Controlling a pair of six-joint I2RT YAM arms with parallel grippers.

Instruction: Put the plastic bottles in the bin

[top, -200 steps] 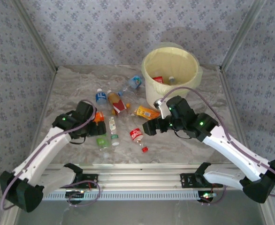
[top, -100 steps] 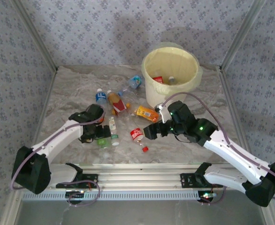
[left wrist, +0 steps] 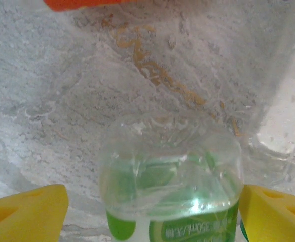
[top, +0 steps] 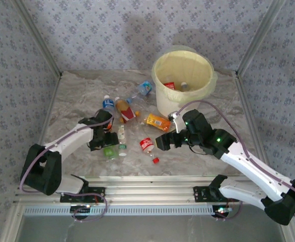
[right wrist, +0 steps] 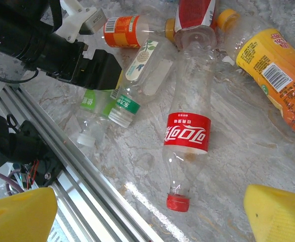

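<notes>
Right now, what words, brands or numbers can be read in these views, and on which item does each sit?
"350mL", roughly: green label of the clear bottle, left wrist view.
"可口可乐" (Coca-Cola logo in Chinese script): red label of the red-capped bottle.
Barcodes, digits too small to read: orange-label bottle and yellow-label bottle.
All other label print: too small or blurred to read.

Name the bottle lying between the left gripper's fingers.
The green-labelled bottle; the left gripper straddles it, while the red-labelled cola bottle lies apart.
</notes>
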